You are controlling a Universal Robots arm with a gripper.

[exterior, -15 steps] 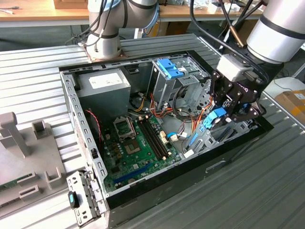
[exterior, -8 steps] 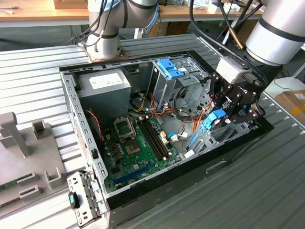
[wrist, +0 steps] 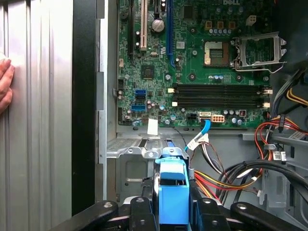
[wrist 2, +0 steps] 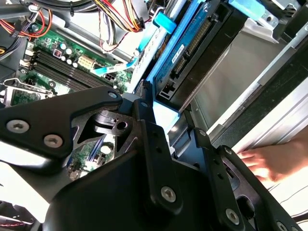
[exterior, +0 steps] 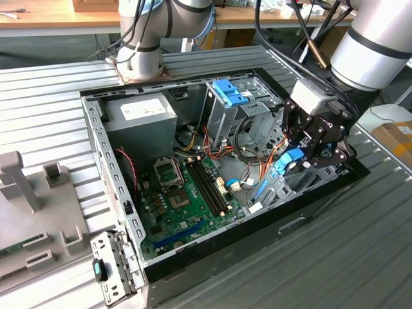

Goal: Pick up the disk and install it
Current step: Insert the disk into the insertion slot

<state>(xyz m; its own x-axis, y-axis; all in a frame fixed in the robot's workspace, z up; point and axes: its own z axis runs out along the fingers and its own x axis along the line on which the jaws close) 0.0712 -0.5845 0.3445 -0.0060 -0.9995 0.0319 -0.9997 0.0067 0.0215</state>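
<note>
The disk (exterior: 288, 162), a flat drive with bright blue carrier rails, hangs tilted over the case's drive bay on the exterior view's right. My gripper (exterior: 302, 158) is shut on it from above, with black fingers on either side of the blue rail. In the first wrist view the blue rail end (wrist: 172, 192) sits between the fingers (wrist: 139, 211), over the metal bay bracket (wrist: 139, 154). In the second wrist view, the disk's blue edge and connector side (wrist 2: 190, 50) show beyond the black linkage (wrist 2: 144, 139).
The open computer case (exterior: 112, 193) holds a green motherboard (exterior: 187, 199), a grey power-supply box (exterior: 141, 116) and a tall metal cage with a blue latch (exterior: 230, 93). Red, yellow and black cables (wrist: 226, 178) run beside the bay. A person's hand (wrist: 5, 82) rests on the ribbed table outside the case.
</note>
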